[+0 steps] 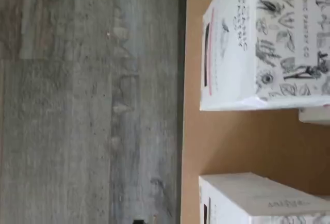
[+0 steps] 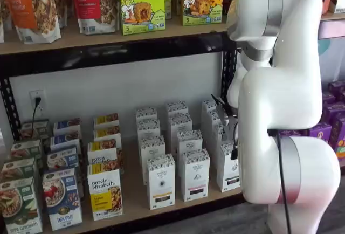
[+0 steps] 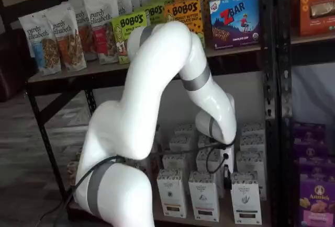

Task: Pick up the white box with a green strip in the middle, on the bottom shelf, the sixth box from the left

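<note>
Low over the bottom shelf (image 2: 129, 204), arm (image 3: 199, 75) bent (elbow high)

Bottom shelf (image 2: 129, 204) carries rows of cartons running front to back. Granola boxes (image 2: 105, 191) at left end, narrow cartons in middle. White box (image 2: 227, 166) at front of rightmost narrow row, just beside arm (image 2: 280, 104). Upper shelf (image 2: 108, 34) above holds pouches (image 2: 32, 5) at left, bar boxes (image 2: 141, 2) to their right. Floor (image 1: 87, 105) in front of shelf edge.
</note>
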